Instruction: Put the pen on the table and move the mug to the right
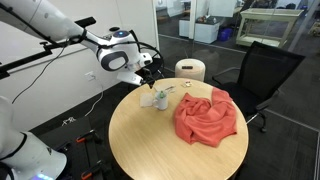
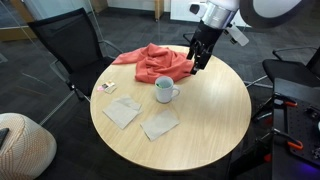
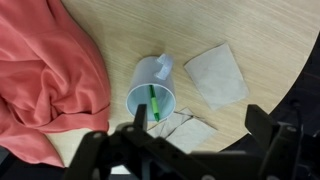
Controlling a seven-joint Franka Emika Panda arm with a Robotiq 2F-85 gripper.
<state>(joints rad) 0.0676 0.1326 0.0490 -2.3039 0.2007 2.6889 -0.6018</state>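
"So, which step was in hand?"

"Only the first. The thin bright green pen (image 3: 155,105) leaned inside the small white-grey mug (image 3: 150,85). It had not reached the round light-wood surface (image 3: 260,30), and by my judgement the mug's move to the right was not yet done either."

"And the end effector?"

"The black end effector (image 3: 198,120) hung spread and empty, with the mug at about 11 o'clock of it in the wrist view. In an exterior view the end effector (image 2: 200,60) hovered at roughly 1 o'clock of the mug, clear of the surface and close to the cloth's edge."

"What did the next move call for?"

"I thought it needed centring over the mug, then a careful descent so the fingers straddled the pen's upper end without striking the rim. The pen was thin and the mug looked light, so a nudge might have tipped it."

"What else lay on the surface?"

"In the wrist view a crumpled red cloth (image 3: 45,80) lay at 9 o'clock of the mug. One beige paper napkin (image 3: 215,75) sat at 2 o'clock and another (image 3: 185,128) at 5 o'clock."

"And the room?"

"It looked like an office. A black swivel chair (image 1: 265,65) stood at the surface's far side, and a cream cylinder with a small dark object on top (image 1: 190,68) stood beside it."
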